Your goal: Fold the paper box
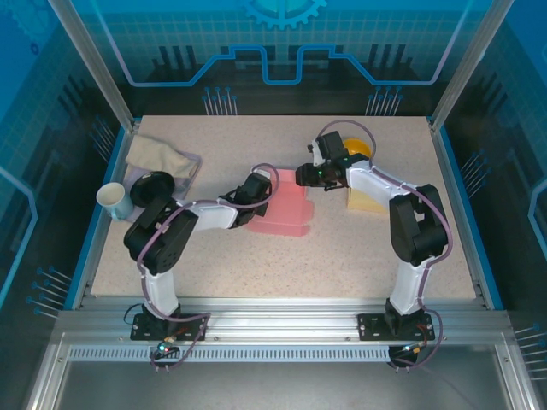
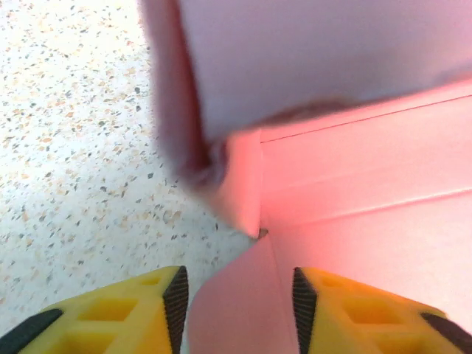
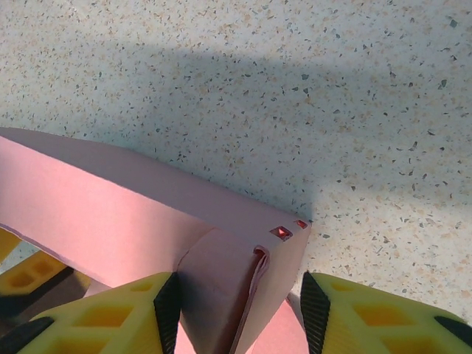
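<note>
Working on a speckled table (image 1: 359, 248) inside a blue-lit enclosure (image 1: 282, 43) here, with the pink paper box (image 1: 286, 209) sitting about mid-table between my two arms. Over at the far left there's a paper cup (image 1: 114, 199) and a beige cloth (image 1: 158, 156). Something yellow (image 1: 357, 147) is half hidden behind my right arm and I can't tell what it is. The box wall close to my left wrist camera is just a blur. My left gripper (image 2: 236, 291) is at the box's left side, jaws parted, with a pink flap in the gap; can't say if the pads touch it. My right gripper (image 3: 240, 295) is part open around the box's far right corner, the folded wall filling the gap between the pads.
</note>
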Tool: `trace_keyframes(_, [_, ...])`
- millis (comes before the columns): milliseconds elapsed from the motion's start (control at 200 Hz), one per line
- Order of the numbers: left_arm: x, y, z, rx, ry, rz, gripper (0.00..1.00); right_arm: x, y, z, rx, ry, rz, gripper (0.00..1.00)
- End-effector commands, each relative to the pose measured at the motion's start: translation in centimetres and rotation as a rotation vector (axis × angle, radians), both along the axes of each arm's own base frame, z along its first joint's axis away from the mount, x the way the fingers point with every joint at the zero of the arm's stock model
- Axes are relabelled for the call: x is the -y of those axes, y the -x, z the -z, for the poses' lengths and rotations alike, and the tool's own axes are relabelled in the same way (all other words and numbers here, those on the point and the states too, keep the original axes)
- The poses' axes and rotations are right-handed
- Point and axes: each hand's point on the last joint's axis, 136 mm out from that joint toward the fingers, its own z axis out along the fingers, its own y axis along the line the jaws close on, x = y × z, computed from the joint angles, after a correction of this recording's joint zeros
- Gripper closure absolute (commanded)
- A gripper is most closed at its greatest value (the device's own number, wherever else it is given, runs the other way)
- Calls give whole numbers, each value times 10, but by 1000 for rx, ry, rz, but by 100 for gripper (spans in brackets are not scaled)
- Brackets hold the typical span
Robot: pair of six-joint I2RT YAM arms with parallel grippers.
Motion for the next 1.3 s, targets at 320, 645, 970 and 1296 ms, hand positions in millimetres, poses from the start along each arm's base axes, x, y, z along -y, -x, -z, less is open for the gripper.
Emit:
trace_keyframes(320, [-54,37,-30,-36,374,-122,51,12,8,18,-55,59,17,52])
trace_keyframes(645, [-1,22,-24,-40,379,95,49,10,7,16,-55,49,19,51])
trace_keyframes(970, [9,-28,-3,-46,168,100,47,10,8,25,-96,74,-33,51])
trace_keyframes(1296, [0,-43,18,-69,-21,-32,70,3,6,29,-114,67,-91,51])
